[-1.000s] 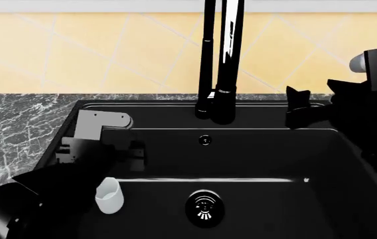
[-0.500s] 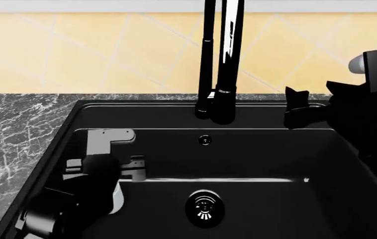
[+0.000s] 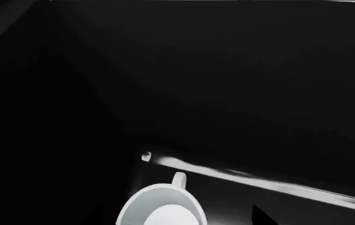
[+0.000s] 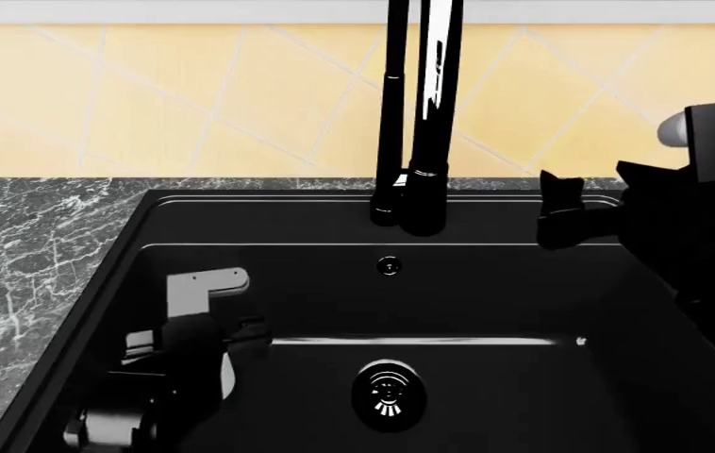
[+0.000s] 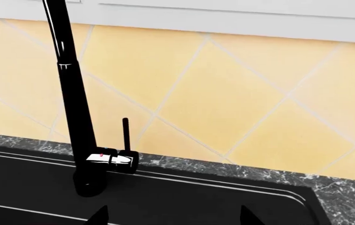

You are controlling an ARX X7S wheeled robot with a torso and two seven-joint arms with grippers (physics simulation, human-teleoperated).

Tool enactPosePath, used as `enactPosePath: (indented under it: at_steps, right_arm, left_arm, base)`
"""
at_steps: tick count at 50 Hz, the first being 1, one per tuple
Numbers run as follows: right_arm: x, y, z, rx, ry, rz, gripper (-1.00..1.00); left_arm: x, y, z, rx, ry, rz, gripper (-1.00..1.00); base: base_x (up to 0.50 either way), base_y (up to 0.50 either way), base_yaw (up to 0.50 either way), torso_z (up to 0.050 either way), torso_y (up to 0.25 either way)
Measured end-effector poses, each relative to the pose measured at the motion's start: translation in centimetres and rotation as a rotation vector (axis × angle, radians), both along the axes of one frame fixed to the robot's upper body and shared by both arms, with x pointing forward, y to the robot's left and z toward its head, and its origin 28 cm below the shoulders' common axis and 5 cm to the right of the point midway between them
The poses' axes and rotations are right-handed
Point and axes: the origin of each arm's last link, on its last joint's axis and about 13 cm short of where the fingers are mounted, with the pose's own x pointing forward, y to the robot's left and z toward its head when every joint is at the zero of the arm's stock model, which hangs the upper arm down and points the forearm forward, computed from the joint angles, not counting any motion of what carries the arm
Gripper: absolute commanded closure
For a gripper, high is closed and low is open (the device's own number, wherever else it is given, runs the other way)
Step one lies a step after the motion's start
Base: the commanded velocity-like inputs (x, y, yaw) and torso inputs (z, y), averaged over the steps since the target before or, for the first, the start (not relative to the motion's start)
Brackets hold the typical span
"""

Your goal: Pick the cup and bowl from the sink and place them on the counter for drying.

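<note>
The white cup (image 3: 165,208) stands upright on the floor of the black sink (image 4: 143,219), near its left wall. My left gripper (image 3: 177,221) is low inside the basin and open, with the cup at its mouth. One dark fingertip (image 3: 262,218) shows beside the cup, clear of its wall. In the head view my left arm covers the cup except for a white sliver (image 4: 226,376). My right gripper (image 5: 174,216) hangs open and empty above the sink's back right corner (image 4: 563,206). The bowl is out of view. The counter (image 4: 30,247) lies left of the sink.
The tall black faucet (image 4: 414,113) rises from the back rim, its lever (image 5: 112,159) near my right gripper. The overflow hole (image 4: 390,266) and the round drain (image 4: 388,394) mark the basin's middle. A yellow tiled wall (image 4: 207,94) stands behind the counter.
My left arm has sunk lower into the sink and closed in on the cup, which it now hides in the head view. The right arm has barely shifted.
</note>
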Motion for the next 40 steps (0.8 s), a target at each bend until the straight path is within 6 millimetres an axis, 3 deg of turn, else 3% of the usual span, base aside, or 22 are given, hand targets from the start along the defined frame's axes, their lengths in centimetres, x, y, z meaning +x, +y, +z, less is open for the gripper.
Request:
enactPosePath:
  at_steps: [40]
  right_arm:
    - [0.1, 0.4, -0.8, 0.022, 0.017, 0.016, -1.00]
  left_arm:
    - [1.0, 1.0, -3.6, -0.015, 0.070, 0.044, -1.00]
  base:
    - [0.00, 0.00, 0.00, 0.000, 0.000]
